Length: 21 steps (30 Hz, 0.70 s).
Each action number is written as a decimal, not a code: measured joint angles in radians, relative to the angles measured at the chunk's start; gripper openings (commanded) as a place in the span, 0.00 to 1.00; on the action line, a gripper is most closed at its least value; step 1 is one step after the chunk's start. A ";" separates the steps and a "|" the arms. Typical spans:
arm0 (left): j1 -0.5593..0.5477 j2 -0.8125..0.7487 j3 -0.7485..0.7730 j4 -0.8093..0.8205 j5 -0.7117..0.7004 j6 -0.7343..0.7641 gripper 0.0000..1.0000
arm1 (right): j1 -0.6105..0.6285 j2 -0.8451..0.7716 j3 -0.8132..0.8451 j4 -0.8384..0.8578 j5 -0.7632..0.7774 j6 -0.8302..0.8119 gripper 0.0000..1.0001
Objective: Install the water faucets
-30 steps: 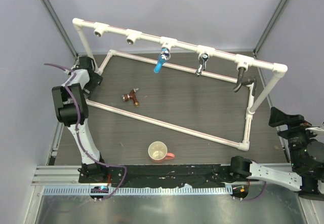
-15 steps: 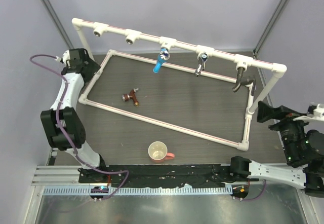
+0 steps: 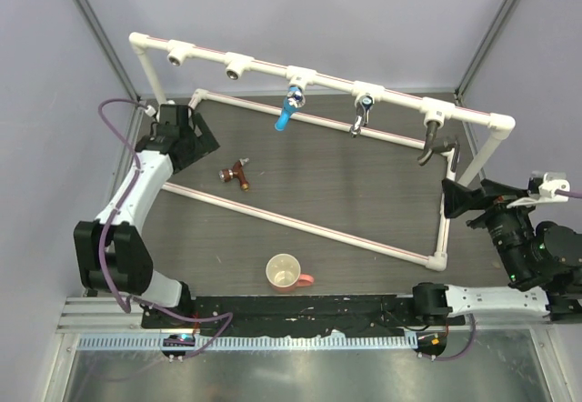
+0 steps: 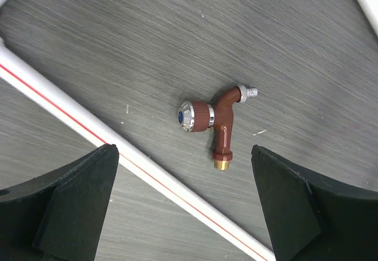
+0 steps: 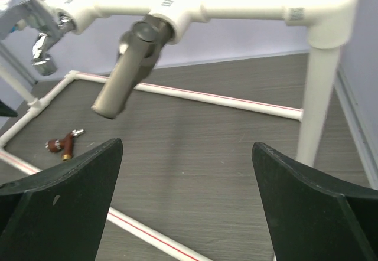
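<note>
The reddish-brown copper faucet (image 3: 236, 174) lies loose on the dark table inside the white pipe frame (image 3: 300, 225). It also shows in the left wrist view (image 4: 215, 122) and small in the right wrist view (image 5: 64, 144). A blue faucet (image 3: 289, 109), a chrome faucet (image 3: 364, 114) and a dark faucet (image 3: 431, 143) hang from the top rail. Two tee sockets (image 3: 179, 55) at the rail's left are empty. My left gripper (image 3: 204, 136) is open and empty, above and left of the copper faucet (image 4: 183, 152). My right gripper (image 3: 455, 198) is open and empty near the frame's right post (image 5: 186, 144).
A cream cup (image 3: 285, 272) with a pink handle stands outside the frame near the front edge. The frame's front floor pipe (image 4: 88, 131) runs diagonally between the left fingers. The dark faucet (image 5: 127, 72) and the chrome faucet (image 5: 35, 33) hang ahead of the right gripper.
My left arm swung from the rear left corner rightwards, towards the copper faucet. My right arm rose and moved left towards the frame's right end. No faucet moved.
</note>
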 measured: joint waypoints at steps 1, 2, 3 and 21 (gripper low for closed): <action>0.001 -0.019 -0.008 -0.001 0.000 0.007 1.00 | 0.037 0.003 0.000 0.000 0.024 0.000 0.97; 0.003 -0.049 -0.019 -0.002 0.000 0.020 1.00 | 0.081 0.010 0.005 0.000 0.044 -0.001 0.97; 0.003 -0.070 -0.024 -0.003 0.002 0.026 1.00 | 0.109 0.019 0.009 0.003 0.056 -0.001 0.96; 0.005 -0.212 -0.120 0.003 -0.011 0.115 1.00 | 0.565 0.160 0.144 -0.038 0.134 0.018 0.93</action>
